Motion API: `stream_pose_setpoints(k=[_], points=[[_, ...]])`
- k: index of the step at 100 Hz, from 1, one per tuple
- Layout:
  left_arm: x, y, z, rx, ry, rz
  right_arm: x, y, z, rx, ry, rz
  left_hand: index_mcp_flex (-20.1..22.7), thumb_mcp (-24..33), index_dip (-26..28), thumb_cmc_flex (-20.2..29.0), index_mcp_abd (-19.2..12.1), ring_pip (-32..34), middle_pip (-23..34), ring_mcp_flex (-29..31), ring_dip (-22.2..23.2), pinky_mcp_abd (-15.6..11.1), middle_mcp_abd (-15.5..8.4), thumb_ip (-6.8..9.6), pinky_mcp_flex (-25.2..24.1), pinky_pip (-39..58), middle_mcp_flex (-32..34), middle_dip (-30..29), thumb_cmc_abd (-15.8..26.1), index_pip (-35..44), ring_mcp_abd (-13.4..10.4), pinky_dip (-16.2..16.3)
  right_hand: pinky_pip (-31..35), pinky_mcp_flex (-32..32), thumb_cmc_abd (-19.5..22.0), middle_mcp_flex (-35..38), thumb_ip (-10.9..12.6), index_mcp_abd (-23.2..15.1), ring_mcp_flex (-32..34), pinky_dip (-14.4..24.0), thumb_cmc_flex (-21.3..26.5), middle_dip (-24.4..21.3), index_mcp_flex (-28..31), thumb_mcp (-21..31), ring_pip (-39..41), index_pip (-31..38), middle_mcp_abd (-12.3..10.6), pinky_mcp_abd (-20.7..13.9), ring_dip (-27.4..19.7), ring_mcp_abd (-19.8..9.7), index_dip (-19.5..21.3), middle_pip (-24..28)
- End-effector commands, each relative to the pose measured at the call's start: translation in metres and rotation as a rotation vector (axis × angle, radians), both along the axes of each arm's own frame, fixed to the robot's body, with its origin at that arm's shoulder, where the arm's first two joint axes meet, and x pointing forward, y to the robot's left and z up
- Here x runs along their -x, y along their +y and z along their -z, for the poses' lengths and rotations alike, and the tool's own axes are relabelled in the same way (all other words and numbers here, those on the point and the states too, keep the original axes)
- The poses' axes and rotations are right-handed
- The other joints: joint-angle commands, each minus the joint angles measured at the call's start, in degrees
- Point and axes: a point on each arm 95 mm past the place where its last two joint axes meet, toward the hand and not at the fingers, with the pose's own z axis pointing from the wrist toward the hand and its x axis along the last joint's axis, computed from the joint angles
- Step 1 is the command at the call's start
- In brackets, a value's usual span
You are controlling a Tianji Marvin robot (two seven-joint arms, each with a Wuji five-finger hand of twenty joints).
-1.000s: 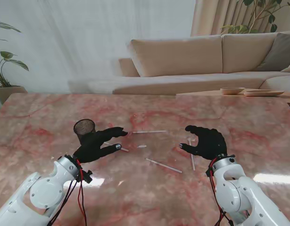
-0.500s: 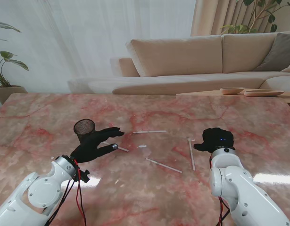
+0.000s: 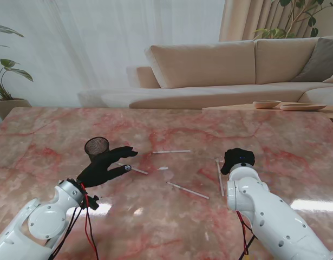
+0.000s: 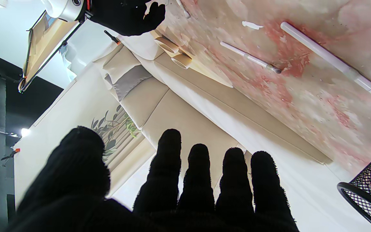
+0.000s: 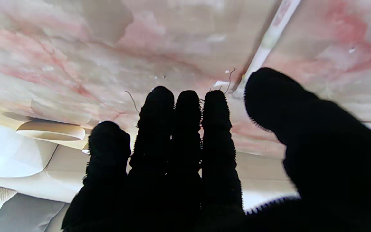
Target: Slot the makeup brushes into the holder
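The black mesh holder [image 3: 96, 147] stands upright at the left, its rim also in the left wrist view [image 4: 369, 193]. My left hand [image 3: 104, 167] hovers open just right of it, fingers spread, holding nothing. One white brush [image 3: 135, 169] lies by its fingertips. Three more lie flat: one farther off [image 3: 171, 151], one in the middle [image 3: 188, 190], one at the right [image 3: 220, 176]. My right hand [image 3: 237, 158] is partly closed beside that brush's far end, its forearm partly covering it. In the right wrist view the brush [image 5: 266, 45] lies just past the thumb [image 5: 301, 129].
The marble table [image 3: 47, 130] runs wide to both sides. A small white scrap [image 3: 163, 168] lies among the brushes. A beige sofa [image 3: 220, 70] and a low side table with bowls [image 3: 280, 105] stand beyond the far edge, and a plant [image 3: 4, 81] at the far left.
My right arm has swung left and turned, carrying its hand to the far end of the right brush. My left hand has drawn back slightly toward me.
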Motion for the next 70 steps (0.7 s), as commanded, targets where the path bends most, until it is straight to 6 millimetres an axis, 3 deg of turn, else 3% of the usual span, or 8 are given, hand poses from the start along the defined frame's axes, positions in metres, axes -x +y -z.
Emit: stream_pose_setpoints(k=[1,41,70], points=[[0.002,0.003,0.006,-0.006,0.014,-0.009,0.003,-0.003,0.012,-0.011,0.032,0.025,-1.5,-0.9,-0.4,0.5,-0.1,-1.7,-0.8,-1.7,-0.7,-0.5,-1.0,0.56,0.0,1.7,-1.7,-0.8,1.2,0.2,-2.2,0.7,-0.1,-0.8,-2.1,-1.4,-2.7,0.1,-2.1,1.7,-1.9,1.1,-0.1,3.0,0.0,1.1,0.2,-0.6,1.8,-1.1,1.0,1.1],[0.004,0.006,0.008,0.001,0.018,-0.018,0.006,0.0,0.025,-0.016,0.068,0.055,-1.1,-0.9,-0.2,0.8,-0.4,-1.9,-1.0,-1.7,-0.8,0.2,-0.9,0.46,-0.1,1.6,-1.8,-0.9,1.3,0.5,-2.2,0.6,1.2,1.2,-1.2,2.6,-6.0,0.2,0.8,2.3,-5.0,2.9,3.9,-6.9,2.3,3.3,0.9,0.1,2.5,-0.7,3.0,3.6],[0.005,0.006,0.007,0.005,0.017,-0.021,-0.001,0.009,0.035,-0.021,0.046,0.055,-1.0,-0.9,-0.1,1.0,-0.6,-2.1,-1.1,-1.6,-0.9,0.6,-1.1,0.39,-0.1,1.4,-1.7,-1.0,1.4,0.7,-2.3,0.6,1.6,1.4,-1.8,3.2,-6.4,-0.2,1.3,2.1,-4.5,3.4,4.4,-6.1,2.9,3.6,0.7,0.2,2.6,-1.0,3.3,4.2]])
